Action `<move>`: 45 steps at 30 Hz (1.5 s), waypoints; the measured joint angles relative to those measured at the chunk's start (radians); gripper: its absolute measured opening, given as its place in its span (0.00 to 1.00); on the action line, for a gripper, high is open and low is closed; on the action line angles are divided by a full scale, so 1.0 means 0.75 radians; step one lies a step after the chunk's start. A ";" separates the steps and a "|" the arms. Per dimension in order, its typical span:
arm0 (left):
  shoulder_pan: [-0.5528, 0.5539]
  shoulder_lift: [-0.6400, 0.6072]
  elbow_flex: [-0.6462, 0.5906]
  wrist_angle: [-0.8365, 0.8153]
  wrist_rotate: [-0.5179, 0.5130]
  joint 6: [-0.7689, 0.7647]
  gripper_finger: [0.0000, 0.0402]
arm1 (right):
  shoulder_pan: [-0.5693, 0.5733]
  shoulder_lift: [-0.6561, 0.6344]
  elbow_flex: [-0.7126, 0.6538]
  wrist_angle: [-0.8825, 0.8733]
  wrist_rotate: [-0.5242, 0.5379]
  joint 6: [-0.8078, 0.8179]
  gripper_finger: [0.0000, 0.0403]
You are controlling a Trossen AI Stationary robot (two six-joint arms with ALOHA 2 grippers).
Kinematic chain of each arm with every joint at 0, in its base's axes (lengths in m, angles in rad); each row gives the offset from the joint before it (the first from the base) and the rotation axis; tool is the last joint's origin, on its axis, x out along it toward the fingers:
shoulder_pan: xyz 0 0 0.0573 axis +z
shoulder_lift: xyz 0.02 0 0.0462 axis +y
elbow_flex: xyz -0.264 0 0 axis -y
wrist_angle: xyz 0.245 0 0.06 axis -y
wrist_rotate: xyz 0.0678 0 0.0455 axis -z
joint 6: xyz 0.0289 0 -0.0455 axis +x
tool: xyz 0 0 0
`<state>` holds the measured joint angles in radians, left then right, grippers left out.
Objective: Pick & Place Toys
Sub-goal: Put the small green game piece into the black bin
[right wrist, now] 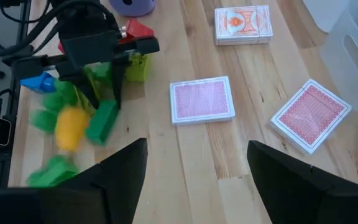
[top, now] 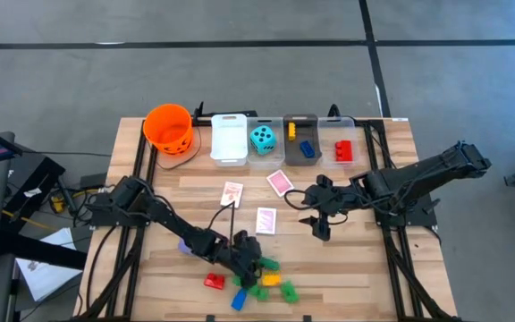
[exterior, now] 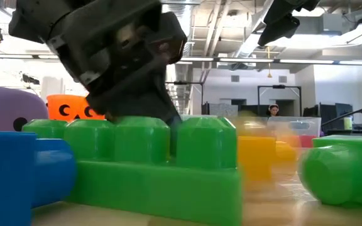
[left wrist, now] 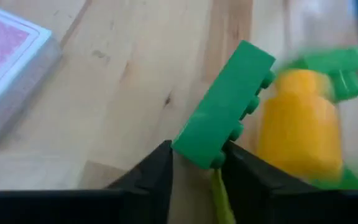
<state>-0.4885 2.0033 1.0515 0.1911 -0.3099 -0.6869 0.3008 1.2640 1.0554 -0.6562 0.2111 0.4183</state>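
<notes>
Several toy bricks lie in a heap near the table's front edge: green (top: pixel 269 266), yellow (top: pixel 273 280), red (top: pixel 214 282) and blue (top: pixel 238 300). My left gripper (top: pixel 249 262) reaches down into this heap and is shut on a green brick (left wrist: pixel 225 112). A yellow brick (left wrist: pixel 300 127) lies right beside it. A purple die (top: pixel 186 246) sits under the left arm. Three card packs (top: pixel 266 219) lie mid-table. My right gripper (top: pixel 318 224) hangs open above the table, right of the cards, and holds nothing. My left gripper pinches the green brick by one short end (left wrist: pixel 197 149), between its two fingers (left wrist: pixel 157 171). The fingers slant down from the table's left side and lie along the brick. The brick's studs face sideways toward the yellow brick. Whether it is off the table I cannot tell.
An orange bucket (top: pixel 168 127) stands at the far left. Beside it, along the far edge, is a row of bins (top: pixel 229 139): one holds a teal die (top: pixel 262 138), others hold yellow, blue and red bricks. Bare wood lies between the cards and the heap.
</notes>
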 joint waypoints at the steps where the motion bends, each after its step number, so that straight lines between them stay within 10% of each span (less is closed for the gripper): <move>1: 0.000 -0.001 0.000 0.022 0.004 -0.047 0.21 | 0.000 0.000 0.000 0.006 0.000 0.000 0.67; 7: 0.004 -0.028 -0.001 0.227 0.002 -0.164 0.01 | 0.010 0.000 0.000 0.017 -0.001 -0.019 0.67; 25: 0.150 -0.475 0.000 0.111 0.002 -0.131 0.03 | 0.009 0.000 0.000 0.018 -0.005 -0.128 0.67; 45: 0.161 -0.620 0.000 0.103 -0.034 -0.138 0.62 | 0.008 0.000 0.000 0.018 -0.005 -0.154 0.67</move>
<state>-0.3679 1.5387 1.0515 0.2687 -0.3351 -0.7906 0.3068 1.2640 1.0554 -0.6430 0.2073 0.3031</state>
